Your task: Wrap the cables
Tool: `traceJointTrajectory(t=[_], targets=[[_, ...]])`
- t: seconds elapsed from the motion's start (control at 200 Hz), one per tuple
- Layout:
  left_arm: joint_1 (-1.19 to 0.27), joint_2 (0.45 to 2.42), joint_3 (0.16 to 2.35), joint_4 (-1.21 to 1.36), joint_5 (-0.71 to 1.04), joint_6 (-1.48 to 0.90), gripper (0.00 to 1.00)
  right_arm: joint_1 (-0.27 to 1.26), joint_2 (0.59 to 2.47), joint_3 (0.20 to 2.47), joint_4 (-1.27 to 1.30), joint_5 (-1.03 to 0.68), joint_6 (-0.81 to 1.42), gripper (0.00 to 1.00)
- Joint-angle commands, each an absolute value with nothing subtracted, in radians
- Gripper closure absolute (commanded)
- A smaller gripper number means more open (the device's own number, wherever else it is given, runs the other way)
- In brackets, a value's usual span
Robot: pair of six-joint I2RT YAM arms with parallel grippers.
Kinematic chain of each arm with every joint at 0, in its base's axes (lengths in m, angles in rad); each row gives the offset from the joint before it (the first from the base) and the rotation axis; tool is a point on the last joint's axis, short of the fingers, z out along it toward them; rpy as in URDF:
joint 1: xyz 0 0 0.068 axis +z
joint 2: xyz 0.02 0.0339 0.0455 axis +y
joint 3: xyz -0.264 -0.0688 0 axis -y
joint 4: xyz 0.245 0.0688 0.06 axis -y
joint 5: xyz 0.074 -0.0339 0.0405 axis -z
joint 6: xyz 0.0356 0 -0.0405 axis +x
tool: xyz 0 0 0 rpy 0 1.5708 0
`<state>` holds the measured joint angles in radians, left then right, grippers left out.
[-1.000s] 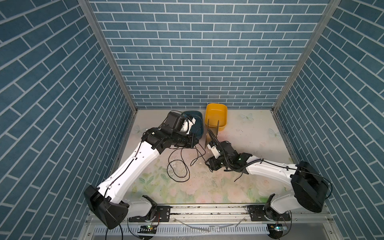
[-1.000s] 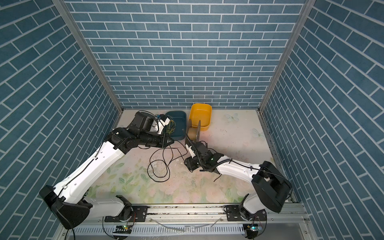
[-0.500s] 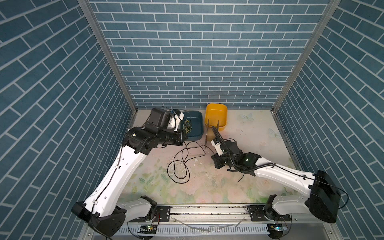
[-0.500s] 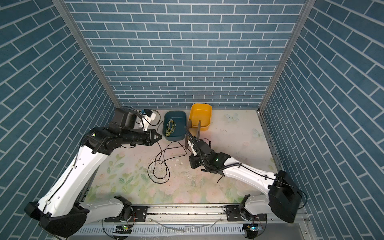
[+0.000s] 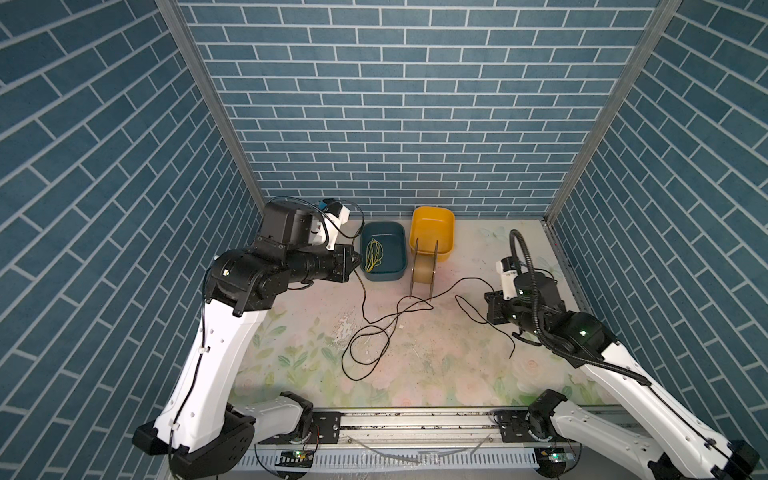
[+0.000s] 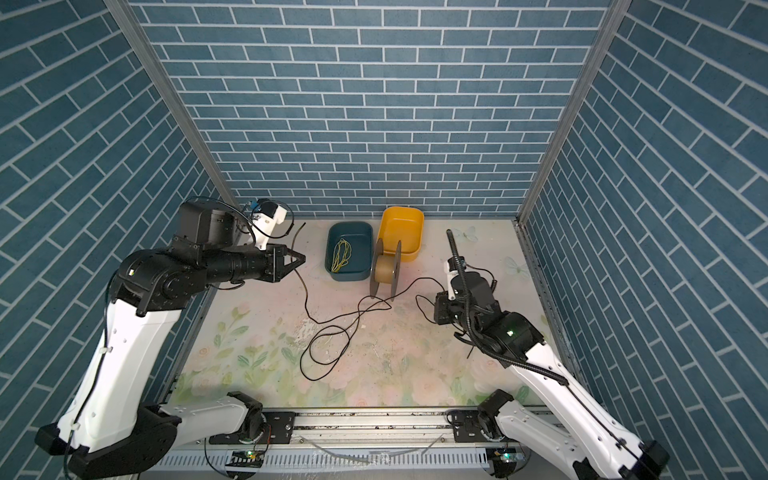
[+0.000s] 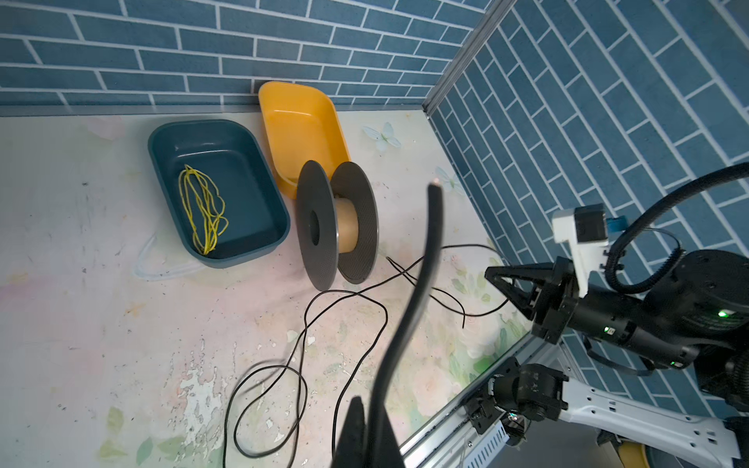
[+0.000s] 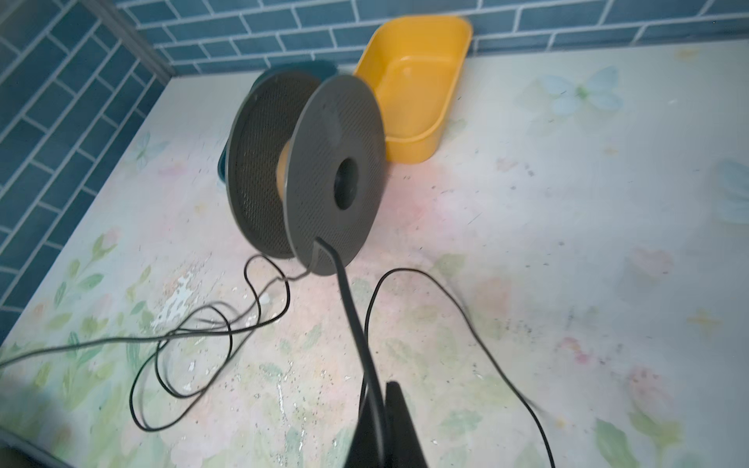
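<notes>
The cables, loose loops on the mat beside the bare spool, are now pinched near both ends, the right gripper having just clamped like the left gripper, so winding looks ready to begin.

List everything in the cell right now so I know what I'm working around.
cable: one, black, loose loops on the table in front of the spool, held near each end by a gripper
spool: one, dark grey flanges and tan core, standing on its rims in front of the yellow tray, nothing wound on it
teal tray: one, dark teal, at the back wall
yellow strands: one bundle, yellow, inside the teal tray
yellow tray: one, yellow, right of the teal tray, nothing in it
table: one, pale floral
walls: three, blue brick pattern
left gripper: black, shut on the cable, left of the teal tray
right gripper: black, shut on the cable, right of the spool
</notes>
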<state>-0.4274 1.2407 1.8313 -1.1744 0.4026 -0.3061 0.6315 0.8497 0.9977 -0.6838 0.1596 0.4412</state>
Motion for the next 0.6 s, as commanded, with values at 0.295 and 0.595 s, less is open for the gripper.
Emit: traceJointTrajectory(t=[0.295, 0.595], targets=[[-0.420, 1.277, 1.834, -1.096, 0.561, -0.351, 1.00, 0.302, 0.950, 1.331, -0.870, 0.395, 0.452, 1.00], [-0.422, 1.294, 1.733, -0.962, 0.612, -0.413, 1.00, 0.001, 1.240, 1.529, -0.840, 0.299, 0.424, 1.00]])
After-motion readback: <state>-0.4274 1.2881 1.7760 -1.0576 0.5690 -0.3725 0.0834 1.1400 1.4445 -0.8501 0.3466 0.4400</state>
